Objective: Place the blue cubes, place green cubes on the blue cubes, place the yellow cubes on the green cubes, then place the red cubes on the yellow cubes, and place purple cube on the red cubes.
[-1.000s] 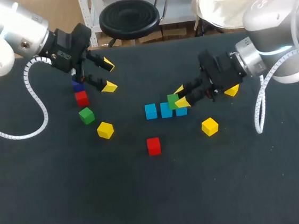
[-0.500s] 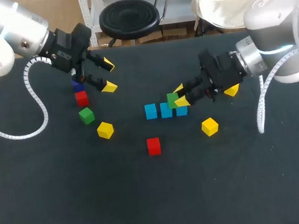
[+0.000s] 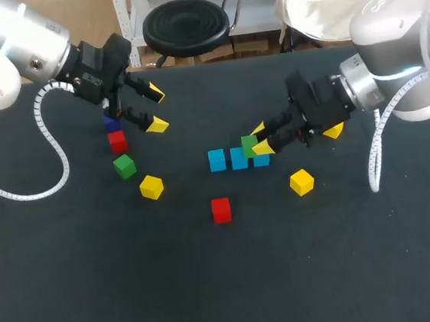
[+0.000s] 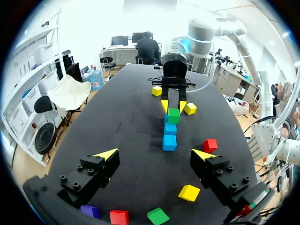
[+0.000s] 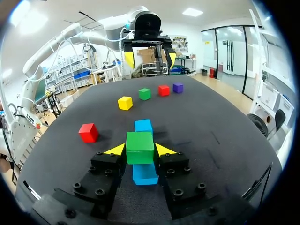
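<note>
The dark tabletop point(image 3: 212, 284) holds scattered cubes. The right arm point(image 3: 396, 50) reaches in toward the middle. Its right tool point(image 3: 260, 141) pinches a green cube point(image 5: 139, 147) from both sides over the row of blue cubes point(image 3: 239, 158), at the end nearest that arm. Whether the cube rests on blue, I cannot tell. The left arm point(image 3: 3, 52) holds the left tool point(image 3: 156, 109) with its fingers spread wide. Beside it lie a purple cube point(image 3: 112, 123), a red cube point(image 3: 118, 142), a second green cube point(image 3: 125, 166) and a yellow cube point(image 3: 151, 187) in a loose line. A second red cube point(image 3: 221, 209) sits alone in front of the blue row, with a second yellow cube point(image 3: 302, 182) to its right.
</note>
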